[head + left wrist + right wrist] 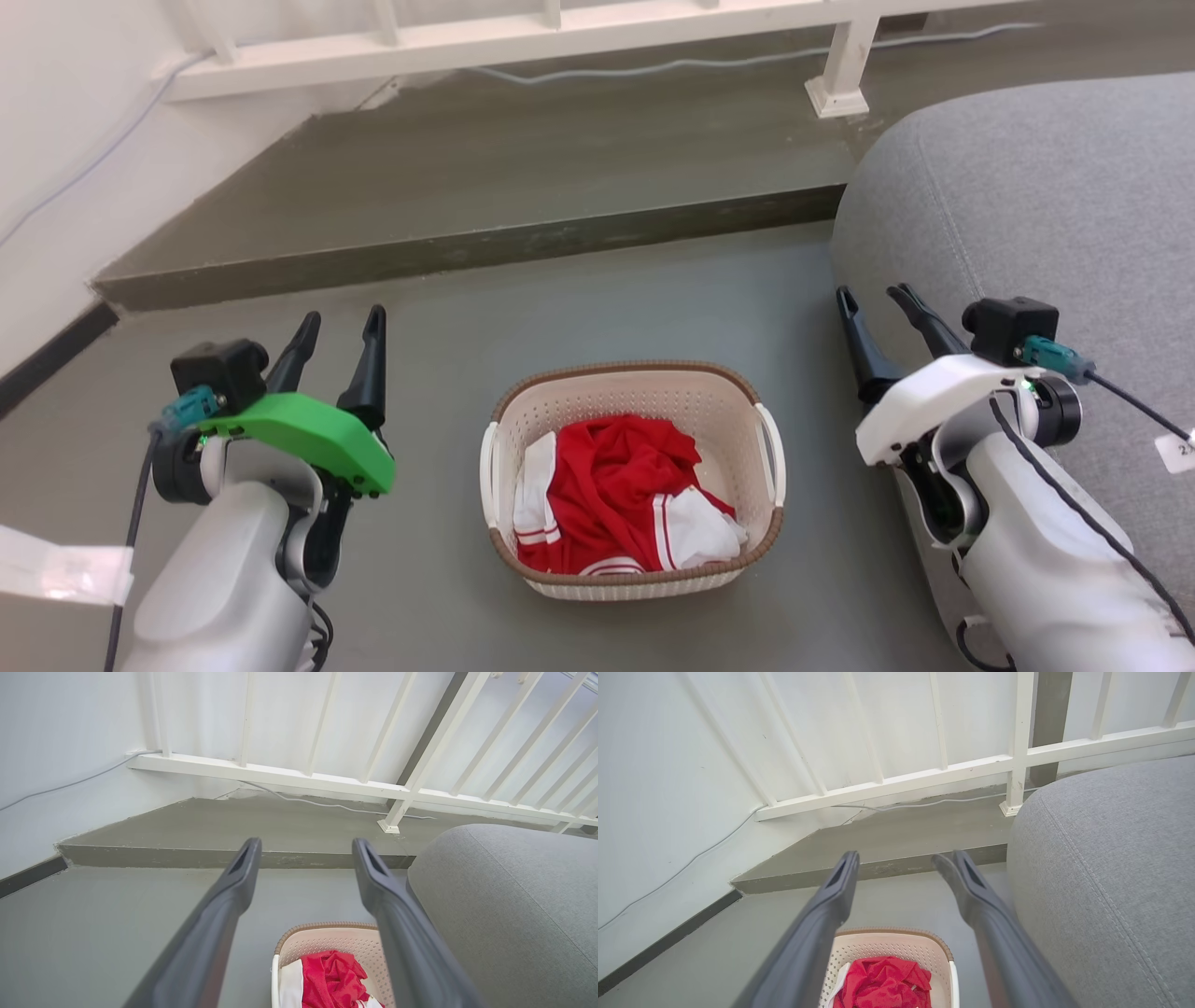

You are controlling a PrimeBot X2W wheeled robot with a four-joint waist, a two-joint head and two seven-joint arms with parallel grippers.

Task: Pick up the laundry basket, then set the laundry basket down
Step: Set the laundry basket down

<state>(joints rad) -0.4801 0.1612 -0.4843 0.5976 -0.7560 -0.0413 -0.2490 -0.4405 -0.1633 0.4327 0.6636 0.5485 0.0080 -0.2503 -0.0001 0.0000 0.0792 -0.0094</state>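
Note:
The laundry basket (631,392) stands on the grey floor in the middle of the head view, cream-white with a brown rim and white loop handles on both sides. Red and white clothes (616,495) lie inside it. My left gripper (341,327) is open to the basket's left, above the floor, apart from it. On the basket's right my right gripper (878,303) is open too, beside a grey sofa. The left wrist view shows the basket (327,945) low between my open fingers (233,886). In the right wrist view the basket (887,945) lies below my fingertips (843,877).
A grey sofa (1027,215) fills the right side, close to my right arm. A raised concrete step (467,252) runs across behind the basket, with a white railing (523,42) and a cable beyond. A white wall stands at the left.

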